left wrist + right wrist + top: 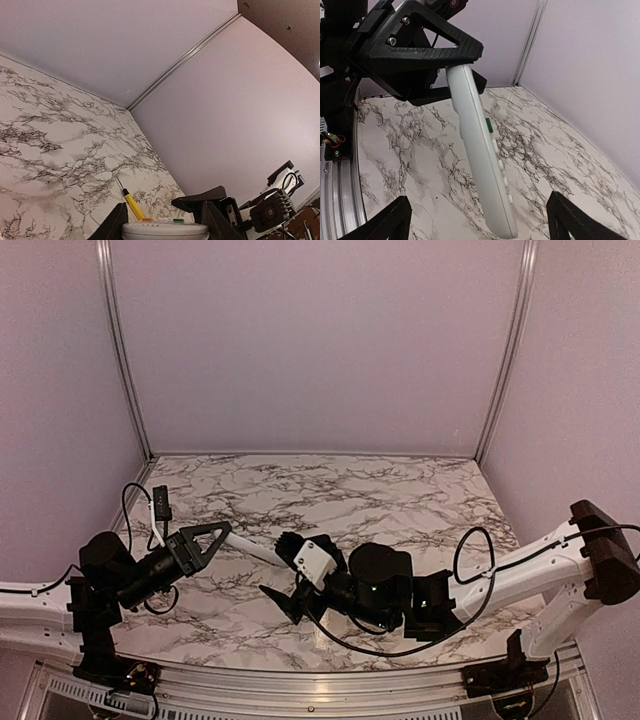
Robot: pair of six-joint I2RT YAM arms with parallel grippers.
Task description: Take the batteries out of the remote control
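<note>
The white remote control (481, 159) is held in the air, clear of the marble table. My left gripper (451, 76) is shut on one end of it. In the top view the remote (256, 551) runs from my left gripper (222, 543) to the right. My right gripper (482, 222) is open, and the remote's free end lies between its fingers (387, 222) without touching them. In the left wrist view the remote's end (165, 230), with orange and green buttons, sits in my left gripper (165, 222). The batteries are hidden.
A yellow-handled screwdriver (132, 205) lies on the marble table (400, 495) beyond the remote. The right arm (500, 575) reaches across the near part of the table. Purple walls close in the back and both sides.
</note>
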